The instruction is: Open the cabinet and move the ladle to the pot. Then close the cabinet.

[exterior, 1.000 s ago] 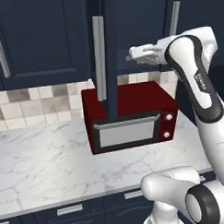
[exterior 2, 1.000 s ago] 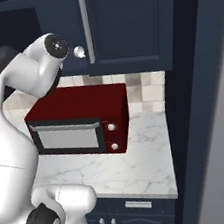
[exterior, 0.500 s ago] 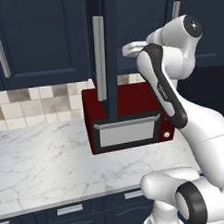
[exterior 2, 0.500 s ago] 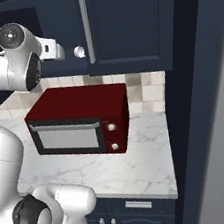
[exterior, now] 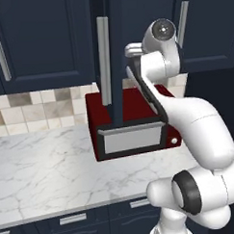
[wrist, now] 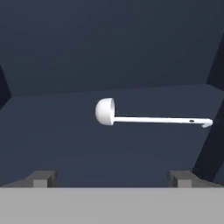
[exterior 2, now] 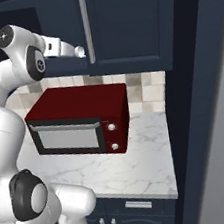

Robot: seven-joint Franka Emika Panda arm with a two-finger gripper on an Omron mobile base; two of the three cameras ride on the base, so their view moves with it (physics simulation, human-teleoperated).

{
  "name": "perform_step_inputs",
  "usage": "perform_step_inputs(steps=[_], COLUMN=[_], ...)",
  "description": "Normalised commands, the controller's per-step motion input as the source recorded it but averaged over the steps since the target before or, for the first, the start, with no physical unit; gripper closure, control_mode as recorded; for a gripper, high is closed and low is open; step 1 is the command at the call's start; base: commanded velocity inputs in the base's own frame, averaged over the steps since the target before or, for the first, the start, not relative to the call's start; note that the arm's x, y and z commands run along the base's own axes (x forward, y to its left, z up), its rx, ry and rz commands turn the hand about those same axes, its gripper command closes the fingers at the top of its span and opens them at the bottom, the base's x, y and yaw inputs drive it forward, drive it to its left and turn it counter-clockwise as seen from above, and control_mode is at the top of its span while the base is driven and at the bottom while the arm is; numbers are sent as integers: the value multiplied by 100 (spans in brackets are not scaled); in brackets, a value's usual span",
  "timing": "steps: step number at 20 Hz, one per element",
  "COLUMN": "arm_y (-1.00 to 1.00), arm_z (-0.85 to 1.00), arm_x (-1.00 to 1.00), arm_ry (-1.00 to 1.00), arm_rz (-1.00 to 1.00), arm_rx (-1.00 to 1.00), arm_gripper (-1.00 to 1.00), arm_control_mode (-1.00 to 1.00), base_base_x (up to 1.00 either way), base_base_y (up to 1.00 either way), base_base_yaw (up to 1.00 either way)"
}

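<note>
The cabinet door stands swung open, edge-on in the left base view, its long silver handle facing me. My arm reaches up into the opening behind it. On the dark shelf inside lies the ladle, white bowl to the left and thin handle pointing right. My gripper is open and hangs short of the ladle, its fingertips wide apart with nothing between them. From the right base view the hand points into the cabinet. The pot is out of view.
A dark red microwave sits on the marble counter right below the open cabinet. The twin navy door stays closed to the right. A tall dark panel bounds the counter's right end.
The arm has folded upward, elbow rising high, and the hand has pushed a little further left into the cabinet opening. The jaws have stayed wide apart.
</note>
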Motion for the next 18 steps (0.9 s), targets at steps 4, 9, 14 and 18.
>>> perform_step_inputs(steps=[4,9,14,18], arm_y=[0,-11,-14,-3], arm_z=[-10,0,0,-5], arm_x=[68,82,67,67], arm_ry=[0,9,12,11], arm_rz=[-3,0,-1,-1], arm_rx=[0,0,0,0], arm_gripper=[-100,-100,-100,-100], arm_control_mode=[-100,-100,-100,-100], base_base_x=[0,0,0,0], base_base_y=[0,0,0,0], base_base_yaw=[0,0,0,0])
